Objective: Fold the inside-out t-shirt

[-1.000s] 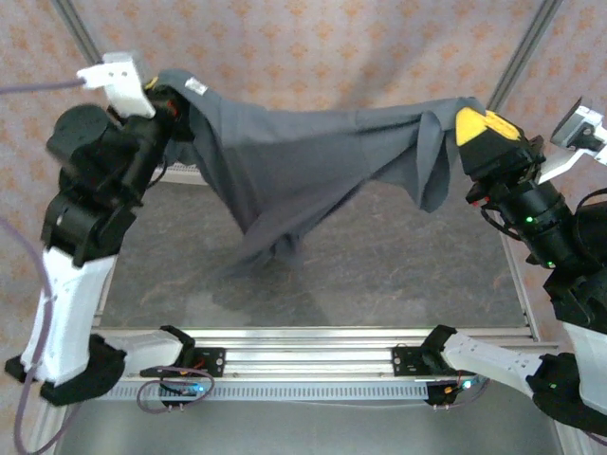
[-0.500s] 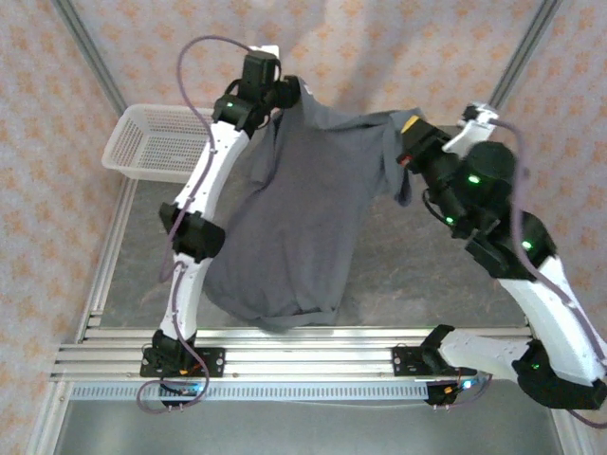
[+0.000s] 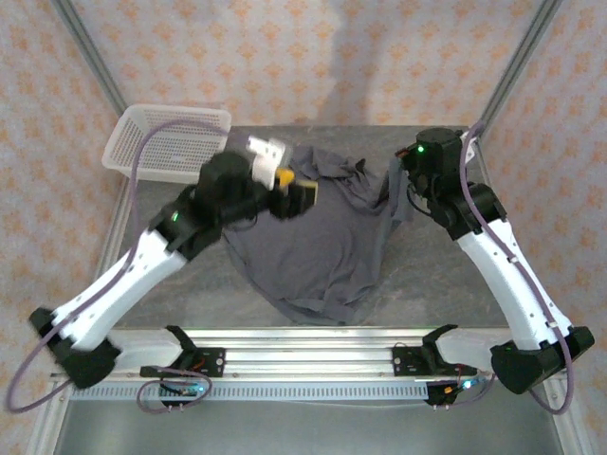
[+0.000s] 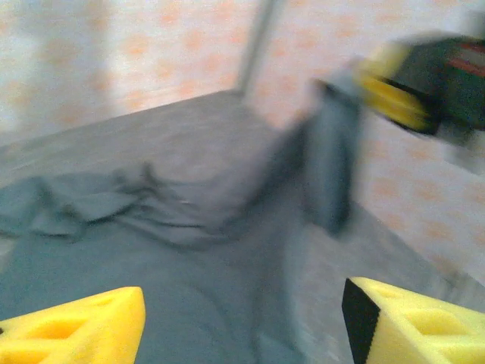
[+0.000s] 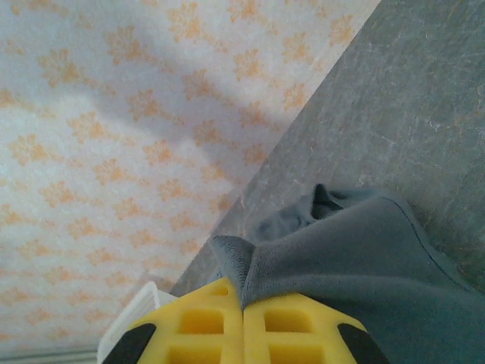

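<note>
Pinching the inside-out t-shirt (image 3: 313, 254), the right fingers (image 5: 201, 334) are clamped; the left fingers (image 4: 76, 334) hang apart above it.

The left arm (image 3: 133, 270) and the right arm (image 3: 503, 273) are white with fat black joints. Their black bases sit at the two ends of the silver rail (image 3: 303, 343). A thin purple cable loops along each arm. Tiny green lights glow on the joints. The left gripper (image 4: 242, 318) and the right gripper (image 5: 244, 326) have yellow fingers with square holes and black edges.
</note>
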Controlling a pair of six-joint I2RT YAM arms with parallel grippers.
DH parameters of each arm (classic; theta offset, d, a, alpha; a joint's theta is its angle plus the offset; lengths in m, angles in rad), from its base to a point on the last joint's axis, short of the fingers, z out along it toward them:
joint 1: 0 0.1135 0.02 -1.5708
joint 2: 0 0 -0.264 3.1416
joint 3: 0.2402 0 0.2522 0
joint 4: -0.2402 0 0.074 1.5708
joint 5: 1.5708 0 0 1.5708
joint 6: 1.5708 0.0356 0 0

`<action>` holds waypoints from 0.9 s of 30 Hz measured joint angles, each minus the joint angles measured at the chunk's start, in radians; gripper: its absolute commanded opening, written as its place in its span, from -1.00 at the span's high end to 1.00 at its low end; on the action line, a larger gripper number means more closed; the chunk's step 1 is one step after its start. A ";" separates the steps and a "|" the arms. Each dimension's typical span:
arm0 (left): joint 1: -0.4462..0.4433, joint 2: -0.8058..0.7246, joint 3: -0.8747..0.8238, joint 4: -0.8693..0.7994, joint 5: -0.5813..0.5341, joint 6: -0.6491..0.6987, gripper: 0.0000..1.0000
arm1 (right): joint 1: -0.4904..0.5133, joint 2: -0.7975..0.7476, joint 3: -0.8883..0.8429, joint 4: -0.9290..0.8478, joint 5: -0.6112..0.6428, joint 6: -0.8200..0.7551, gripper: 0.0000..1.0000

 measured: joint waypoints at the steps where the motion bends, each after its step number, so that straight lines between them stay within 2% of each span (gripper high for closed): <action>1: -0.048 -0.034 -0.055 0.032 -0.009 0.006 -0.29 | -0.006 0.005 0.012 0.000 -0.001 0.002 1.00; 4: -0.185 0.002 -0.190 0.074 -0.056 0.000 -0.22 | -0.024 0.014 0.037 0.000 -0.018 -0.010 1.00; 9: -0.402 0.253 -0.294 0.052 -0.175 -0.060 -0.14 | -0.031 0.037 0.071 -0.022 -0.026 -0.084 1.00; 11: -0.463 0.319 -0.301 0.049 -0.204 -0.098 -0.14 | -0.031 0.044 0.075 -0.033 -0.029 -0.117 1.00; 14: -0.515 0.407 -0.288 0.051 -0.244 -0.156 -0.12 | -0.031 0.053 0.075 -0.050 -0.048 -0.161 1.00; 19: -0.536 0.606 -0.196 0.055 -0.294 -0.234 -0.04 | -0.031 0.055 0.072 -0.058 -0.072 -0.195 1.00; 20: -0.536 0.634 -0.196 0.061 -0.301 -0.248 0.05 | -0.031 0.055 0.069 -0.058 -0.076 -0.199 1.00; 24: -0.539 0.690 -0.196 0.056 -0.370 -0.287 0.80 | -0.031 0.055 0.052 -0.063 -0.081 -0.211 1.00; 25: -0.539 0.685 -0.196 0.052 -0.393 -0.296 0.90 | -0.031 0.054 0.050 -0.068 -0.076 -0.214 1.00; 27: -0.539 0.657 -0.206 0.043 -0.441 -0.306 0.95 | -0.034 0.050 0.048 -0.078 -0.051 -0.226 1.00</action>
